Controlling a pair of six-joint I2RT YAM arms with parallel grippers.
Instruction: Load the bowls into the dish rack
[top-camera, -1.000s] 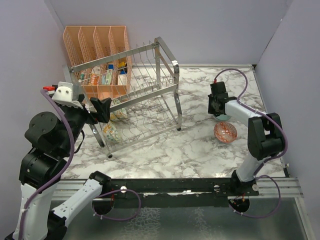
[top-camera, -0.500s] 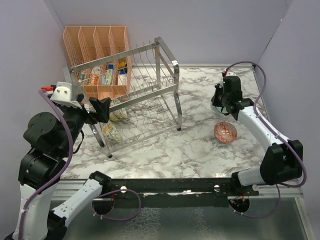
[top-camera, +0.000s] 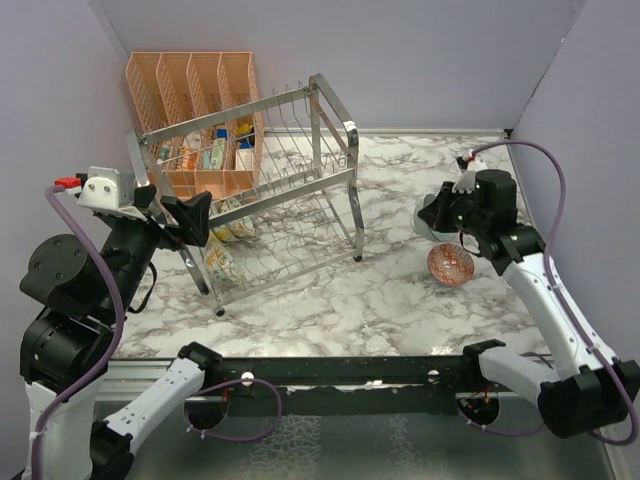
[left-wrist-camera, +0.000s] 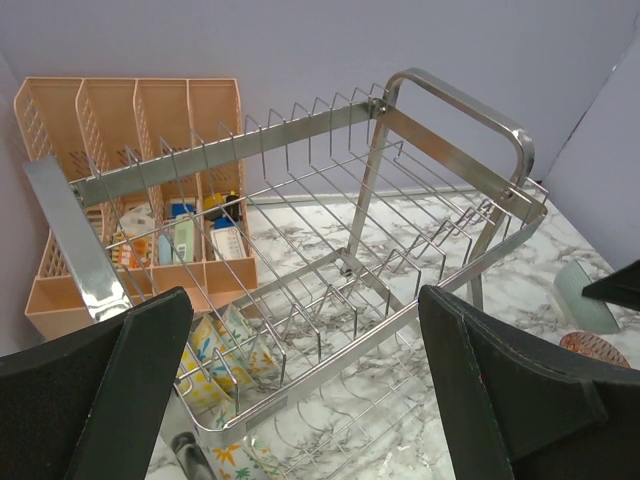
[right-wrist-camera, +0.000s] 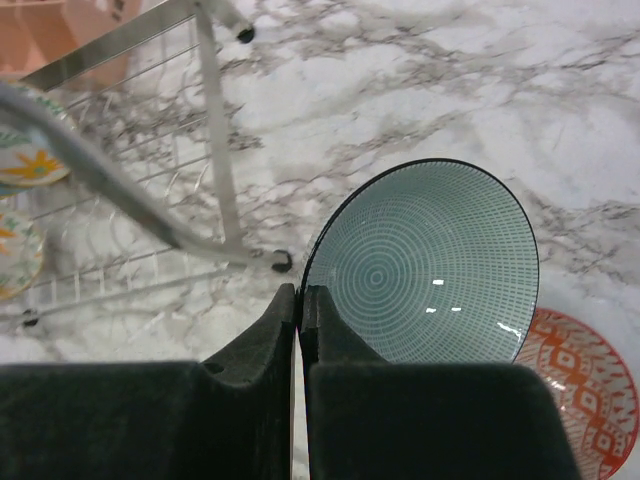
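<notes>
At the far left the left gripper (top-camera: 192, 213) hangs just off the near-left corner of the dish rack (top-camera: 300, 175), its jaws spread wide with nothing between them; in its own wrist view only the two dark fingers (left-wrist-camera: 120, 390) show, both cut off by the lower edge. Behind the rack stands a peach organizer (top-camera: 190, 90), and the small items in its compartments are crossed by the wires and too cluttered to name. The rack sits on the marble table (top-camera: 380, 290), angled, its tall end frame toward the right. On its lower tier, at the left end, stand patterned bowls (top-camera: 220, 262) on edge between the tines; the wires and the upper tier hide enough that their number cannot be told. Farther right, well apart from the rack, the right gripper (right-wrist-camera: 300, 300) has its jaws pressed almost together on the rim of a teal bowl (right-wrist-camera: 430, 265), which is tipped so its ringed surface faces the wrist camera. Whether it clears the table cannot be told. Just beside it, lower right, a red-orange bowl (top-camera: 450, 264) rests on the marble, partly overlapped by the teal one and cropped in the wrist view.
</notes>
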